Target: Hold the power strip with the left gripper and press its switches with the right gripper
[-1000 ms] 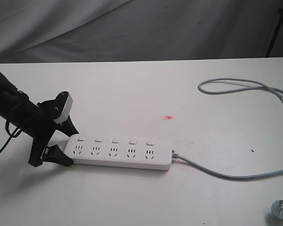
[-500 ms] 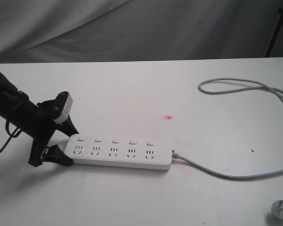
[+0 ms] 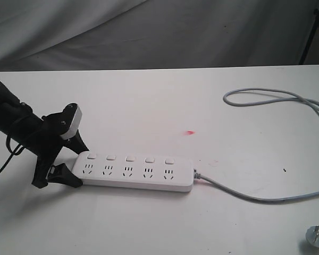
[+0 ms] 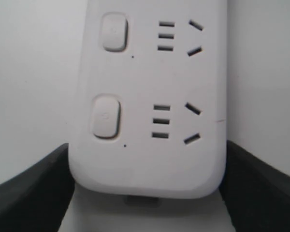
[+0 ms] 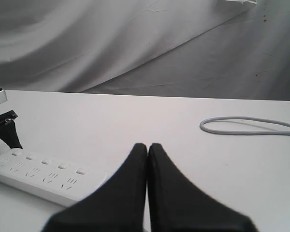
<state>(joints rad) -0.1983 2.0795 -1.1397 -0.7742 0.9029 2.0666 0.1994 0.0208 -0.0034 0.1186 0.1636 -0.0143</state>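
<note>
The white power strip (image 3: 135,172) lies flat on the table, its five switches (image 3: 129,158) in a row along the far long edge. My left gripper (image 3: 82,167), black with a white block at the wrist, straddles the strip's left end. In the left wrist view its fingers (image 4: 34,188) press against both sides of the power strip (image 4: 145,96), and two switches (image 4: 106,116) show. My right gripper (image 5: 147,145) is shut and empty, held above the table well away from the power strip (image 5: 38,176). It is outside the exterior view.
A grey cord (image 3: 255,197) runs right from the strip, loops at the far right (image 3: 276,95) and ends at a metal-pronged plug (image 3: 317,236) near the front right corner. A small red spot (image 3: 190,132) marks the table. Grey cloth hangs behind.
</note>
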